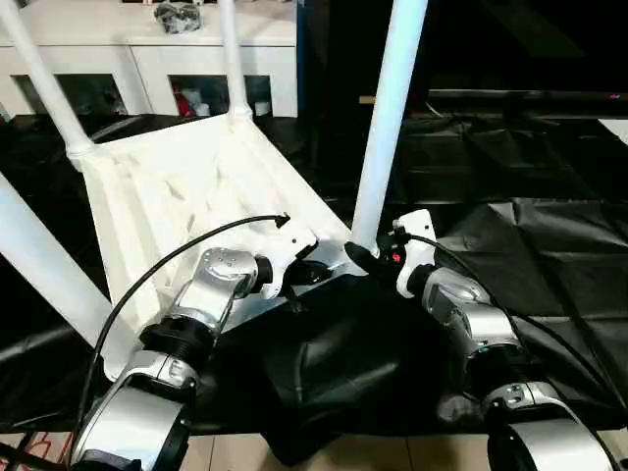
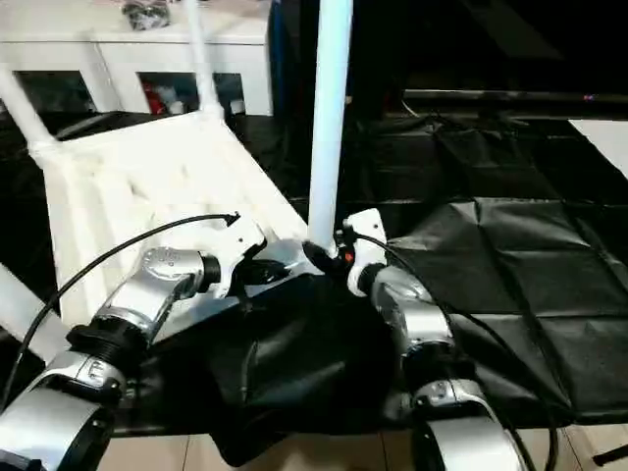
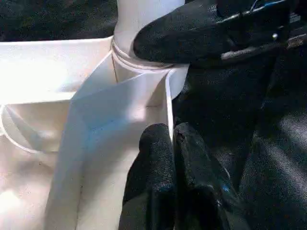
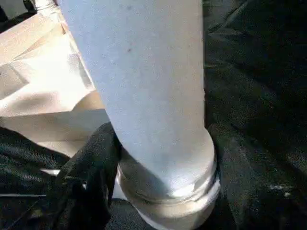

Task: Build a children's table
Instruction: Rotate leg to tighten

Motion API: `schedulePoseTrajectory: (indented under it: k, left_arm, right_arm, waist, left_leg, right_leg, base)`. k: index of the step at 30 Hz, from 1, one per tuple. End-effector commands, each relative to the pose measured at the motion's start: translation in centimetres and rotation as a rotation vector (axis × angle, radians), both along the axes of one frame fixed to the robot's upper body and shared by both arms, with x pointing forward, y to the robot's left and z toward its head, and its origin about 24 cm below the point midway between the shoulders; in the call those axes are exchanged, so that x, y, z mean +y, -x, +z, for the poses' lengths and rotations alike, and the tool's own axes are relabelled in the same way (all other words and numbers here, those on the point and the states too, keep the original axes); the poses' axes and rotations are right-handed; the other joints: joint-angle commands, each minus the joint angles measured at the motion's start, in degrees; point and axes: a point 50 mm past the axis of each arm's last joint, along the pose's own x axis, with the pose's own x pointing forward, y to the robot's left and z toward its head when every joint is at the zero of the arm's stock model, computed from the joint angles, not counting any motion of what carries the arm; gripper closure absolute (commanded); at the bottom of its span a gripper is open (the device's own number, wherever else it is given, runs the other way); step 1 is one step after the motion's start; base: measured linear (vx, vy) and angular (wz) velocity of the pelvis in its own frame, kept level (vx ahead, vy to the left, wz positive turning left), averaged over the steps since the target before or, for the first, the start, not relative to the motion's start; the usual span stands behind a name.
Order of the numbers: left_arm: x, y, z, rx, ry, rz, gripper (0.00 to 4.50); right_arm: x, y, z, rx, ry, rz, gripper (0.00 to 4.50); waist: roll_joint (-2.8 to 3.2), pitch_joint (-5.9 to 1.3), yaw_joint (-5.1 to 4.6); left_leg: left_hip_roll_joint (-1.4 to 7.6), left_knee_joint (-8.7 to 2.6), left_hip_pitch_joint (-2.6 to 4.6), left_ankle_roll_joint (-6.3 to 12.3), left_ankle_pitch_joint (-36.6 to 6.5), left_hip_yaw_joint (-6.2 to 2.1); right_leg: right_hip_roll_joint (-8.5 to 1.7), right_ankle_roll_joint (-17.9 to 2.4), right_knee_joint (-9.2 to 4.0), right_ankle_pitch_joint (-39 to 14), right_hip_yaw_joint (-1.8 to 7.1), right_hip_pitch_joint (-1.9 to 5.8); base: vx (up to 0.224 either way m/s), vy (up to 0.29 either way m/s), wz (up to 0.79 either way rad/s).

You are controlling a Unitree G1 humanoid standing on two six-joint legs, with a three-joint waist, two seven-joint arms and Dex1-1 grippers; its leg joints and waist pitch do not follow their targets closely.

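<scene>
The children's table lies upside down, its white top (image 1: 186, 186) showing the ribbed underside. Four white tube legs stand in the corner sockets. The near right leg (image 1: 386, 128) rises between my arms. My right gripper (image 1: 365, 257) is shut around this leg's base (image 4: 163, 158), just above the socket collar, with one black finger (image 4: 88, 177) against its side. My left gripper (image 1: 312, 270) is shut on the top's rim (image 3: 169, 105) beside that same corner, and its fingers (image 3: 156, 158) pinch the thin wall. The other legs (image 1: 44, 83) stand untouched.
A white glass-door cabinet (image 1: 147, 54) runs along the back, close behind the far legs, with a dark object (image 1: 177, 15) on it. Crumpled black sheeting (image 1: 530, 255) covers the ground under and to the right of the table. Pale floor tiles (image 1: 343, 456) show at the front.
</scene>
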Motion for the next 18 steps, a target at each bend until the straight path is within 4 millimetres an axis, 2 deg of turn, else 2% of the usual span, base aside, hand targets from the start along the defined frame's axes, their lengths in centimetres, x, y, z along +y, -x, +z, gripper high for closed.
schedulePoseTrajectory:
  k: [1, 3, 5, 6, 7, 9, 11, 14, 15, 17, 18]
  left_arm:
    - [-3.3, 1.2, 1.0, -0.008, 0.072, -0.218, 4.50]
    - [-2.8, 1.2, 1.1, -0.004, 0.070, -0.235, 4.50]
    - [-2.5, 1.3, 1.1, 0.002, 0.070, -0.249, 4.50]
    - [-2.4, 1.3, 1.2, 0.003, 0.069, -0.255, 4.50]
    - [-2.1, 1.4, 1.2, 0.004, 0.068, -0.274, 4.50]
    - [-1.9, 1.4, 1.3, 0.009, 0.068, -0.289, 4.50]
    - [-1.6, 1.4, 1.3, 0.013, 0.063, -0.293, 4.50]
    - [-0.7, 1.5, 1.2, 0.029, 0.045, -0.317, 4.50]
    - [-0.7, 1.5, 1.2, 0.029, 0.045, -0.317, 4.50]
    - [-0.3, 1.5, 1.2, 0.034, 0.037, -0.325, 4.50]
    - [-0.1, 1.5, 1.2, 0.039, 0.033, -0.331, 4.50]
  right_arm:
    - [1.4, 1.3, -2.0, 0.080, 0.054, 0.129, 1.02]
    - [0.9, 1.2, -1.6, 0.043, 0.067, 0.174, 1.02]
    - [0.5, 1.2, -1.2, 0.015, 0.063, 0.208, 1.02]
    - [0.4, 1.2, -1.1, 0.008, 0.058, 0.220, 1.02]
    - [0.0, 1.3, -0.7, -0.009, 0.047, 0.258, 1.02]
    - [-0.4, 1.6, -0.5, -0.014, 0.041, 0.305, 1.02]
    - [-0.7, 2.0, -0.3, -0.013, 0.042, 0.366, 1.02]
    - [-1.8, 3.4, -0.1, 0.014, 0.020, 0.545, 1.02]
    - [-1.8, 3.4, -0.1, 0.014, 0.020, 0.545, 1.02]
    - [-2.1, 4.1, 0.0, 0.036, -0.001, 0.613, 1.02]
    - [-2.2, 4.5, 0.1, 0.055, -0.019, 0.652, 1.29]
  waist:
    - [0.04, -3.04, 0.39]
    - [0.15, -3.22, 1.02]
    - [0.14, -3.30, 1.51]
    - [0.12, -3.27, 1.57]
    - [-0.27, -3.24, 1.62]
    - [-0.07, -3.21, 1.95]
    - [-0.11, -3.24, 2.48]
    - [-0.36, -3.14, 3.36]
    - [-0.30, -3.19, 3.48]
    - [-0.44, -3.12, 3.75]
    - [-0.55, -3.10, 3.84]
  left_leg:
    - [0.05, -3.69, -0.22, 2.61, -13.11, 0.50]
    - [0.16, -3.45, 0.16, 3.01, -12.07, 0.72]
    - [0.14, -3.38, -0.18, 3.88, -9.98, 0.73]
    - [0.10, -3.35, -0.17, 4.01, -9.95, 0.75]
    - [0.12, -3.32, -0.21, 4.33, -10.10, 0.82]
    - [0.21, -3.26, -0.26, 4.80, -9.97, 0.84]
    - [0.33, -3.16, -0.21, 5.26, -9.28, 0.92]
    - [0.34, -3.20, -0.06, 5.52, -9.82, 0.95]
    - [0.37, -3.18, -0.05, 5.66, -9.74, 0.96]
    - [0.39, -3.31, -0.05, 5.20, -10.16, 0.91]
    - [0.34, -3.26, -0.10, 5.23, -10.22, 0.93]
  right_leg:
    - [-2.27, -13.85, -4.09, -11.21, 1.85, 2.85]
    - [-2.23, -14.81, -3.86, -8.41, 1.98, 2.68]
    - [-2.09, -15.77, -3.14, -3.52, 1.91, 3.00]
    - [-2.06, -15.86, -3.15, -3.32, 1.86, 3.06]
    - [-2.08, -15.88, -3.20, -3.61, 1.82, 3.16]
    - [-2.19, -15.75, -3.19, -4.38, 1.82, 3.21]
    - [-2.15, -15.79, -3.05, -4.00, 1.85, 3.13]
    - [-2.06, -15.21, -3.25, -5.41, 1.85, 3.16]
    - [-2.13, -15.16, -3.18, -5.37, 1.88, 3.10]
    - [-2.15, -14.78, -3.30, -6.75, 1.85, 3.08]
    - [-2.16, -14.63, -3.35, -7.10, 1.88, 3.13]
  base:
    - [0.000, 0.000, 0.00]
    - [0.000, 0.000, 0.00]
    - [0.000, 0.000, 0.00]
    - [0.000, 0.000, 0.00]
    - [0.000, 0.000, 0.00]
    - [0.000, 0.000, 0.00]
    - [0.000, 0.000, 0.00]
    - [0.000, 0.000, 0.00]
    - [0.000, 0.000, 0.00]
    - [0.000, 0.000, 0.00]
    - [0.000, 0.000, 0.00]
